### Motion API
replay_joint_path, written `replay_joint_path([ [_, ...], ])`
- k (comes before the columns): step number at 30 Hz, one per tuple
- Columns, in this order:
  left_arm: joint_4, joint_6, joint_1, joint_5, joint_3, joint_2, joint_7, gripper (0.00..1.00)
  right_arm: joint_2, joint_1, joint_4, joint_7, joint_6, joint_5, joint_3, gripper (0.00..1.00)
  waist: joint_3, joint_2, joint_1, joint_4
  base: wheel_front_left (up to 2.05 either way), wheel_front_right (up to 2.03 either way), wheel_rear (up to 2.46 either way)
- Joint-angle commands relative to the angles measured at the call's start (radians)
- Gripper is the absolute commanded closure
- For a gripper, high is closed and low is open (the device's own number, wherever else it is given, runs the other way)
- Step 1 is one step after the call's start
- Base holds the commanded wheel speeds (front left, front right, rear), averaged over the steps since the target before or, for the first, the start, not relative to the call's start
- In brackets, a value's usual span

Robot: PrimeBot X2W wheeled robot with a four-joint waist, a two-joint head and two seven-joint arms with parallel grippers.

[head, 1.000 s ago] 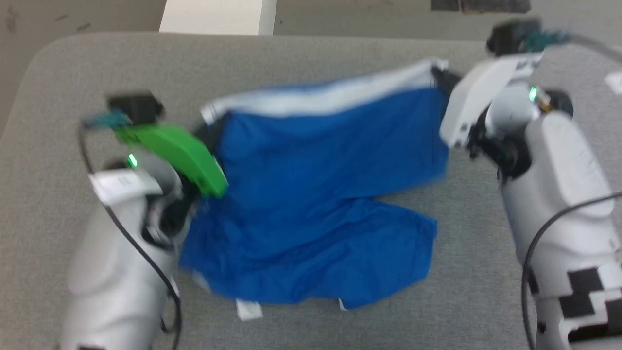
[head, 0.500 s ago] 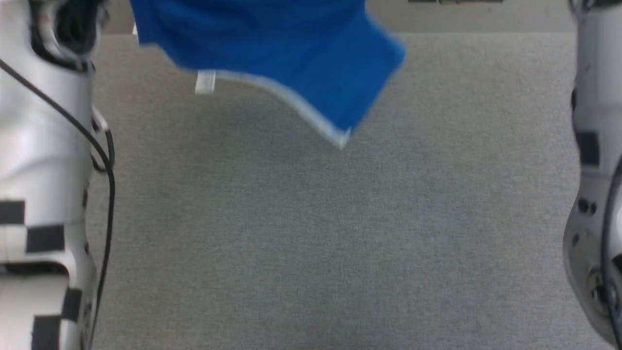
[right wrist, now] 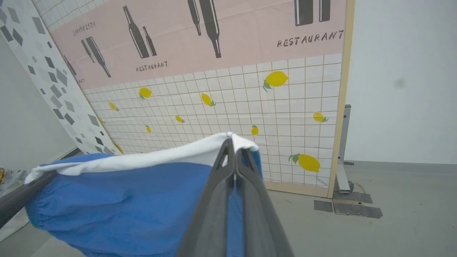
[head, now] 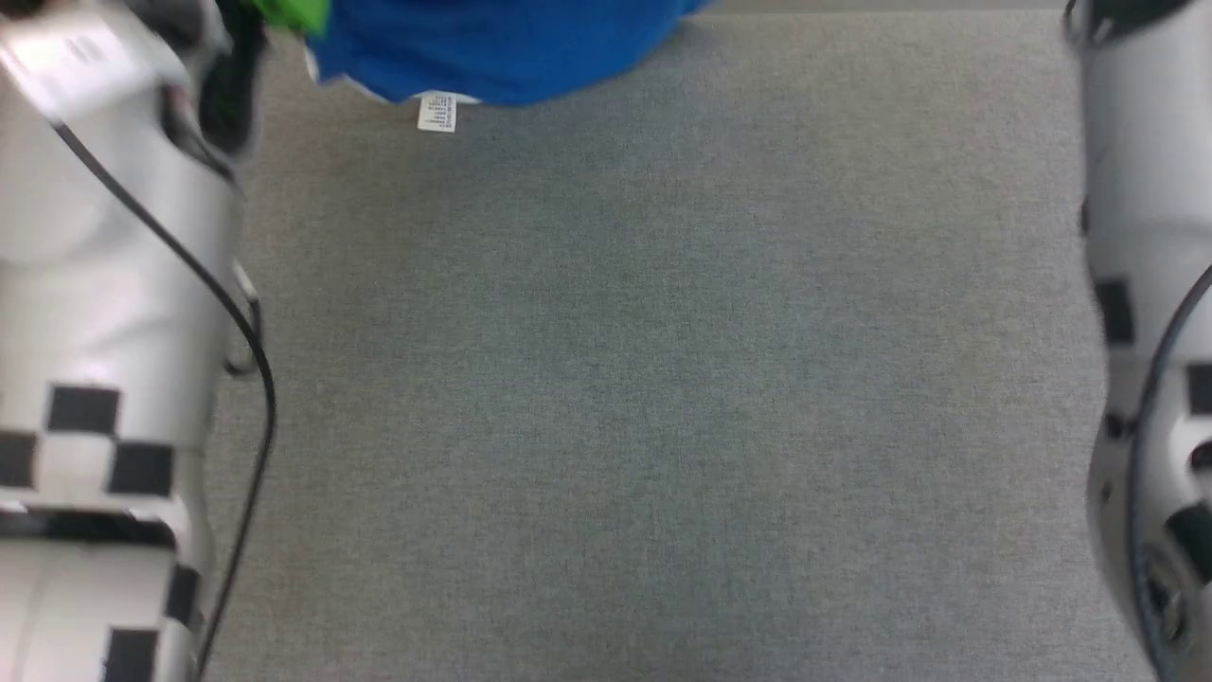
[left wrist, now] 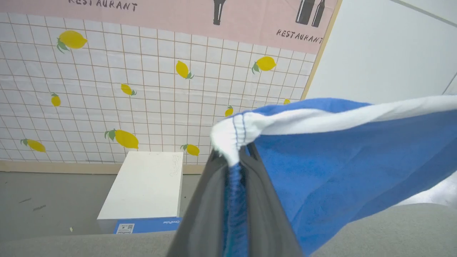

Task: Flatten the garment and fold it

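The bright blue shorts point(head: 492, 47) hang above the grey table point(head: 663, 379), with just their lower edge and small white label point(head: 436, 112) at the top of the head view. My left gripper point(left wrist: 232, 154) is shut on a white-trimmed corner of the shorts point(left wrist: 339, 160). My right gripper point(right wrist: 234, 143) is shut on the opposite white-edged corner, and the shorts point(right wrist: 125, 203) sag between the two. The left gripper's dark finger point(right wrist: 21, 200) enters the right wrist view at the left. Both pale forearms point(head: 104, 284) point(head: 1150, 284) frame the head view.
Beyond the table a white box point(left wrist: 146, 185) sits on the grey floor. A tiled wall panel with lemons point(right wrist: 232, 100) stands behind it, on a metal foot point(right wrist: 344, 171). The grey tabletop stretches wide between my forearms.
The shorts have gone from lying spread on the table to hanging in the air between both grippers. The head view has shifted, and the dangling leg has swung up out of view.
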Motion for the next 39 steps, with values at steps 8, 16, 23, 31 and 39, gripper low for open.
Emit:
replay_joint_path([
  [8,-0.093,-0.015,0.298,-0.088,-0.088,-0.019,-0.111,1.0,-0.011,0.383,-0.241,0.042,-0.002,0.094,0.024,1.0,-0.102,0.0,0.0,0.02,0.0,0.0,0.0],
  [16,-0.236,-0.005,0.678,-0.167,-0.126,-0.011,-0.159,1.0,-0.028,0.911,-0.582,0.235,-0.002,0.143,-0.069,1.0,-0.219,0.0,0.0,0.031,0.0,0.0,0.0],
  [23,-0.316,0.058,0.95,-0.205,-0.143,0.009,-0.107,1.0,-0.008,1.282,-0.772,0.416,-0.002,0.203,-0.161,1.0,-0.285,0.0,0.0,0.026,0.0,0.0,0.0],
  [31,-0.423,0.158,1.149,-0.245,-0.153,0.074,0.047,1.0,-0.002,1.498,-0.909,0.616,-0.002,0.281,-0.165,1.0,-0.322,0.0,0.0,0.009,0.0,0.0,0.0],
  [39,-0.602,0.224,1.243,-0.326,-0.115,0.113,0.161,1.0,-0.001,1.571,-1.038,0.778,-0.002,0.394,-0.19,1.0,-0.325,0.0,0.0,0.005,0.0,0.0,0.0],
])
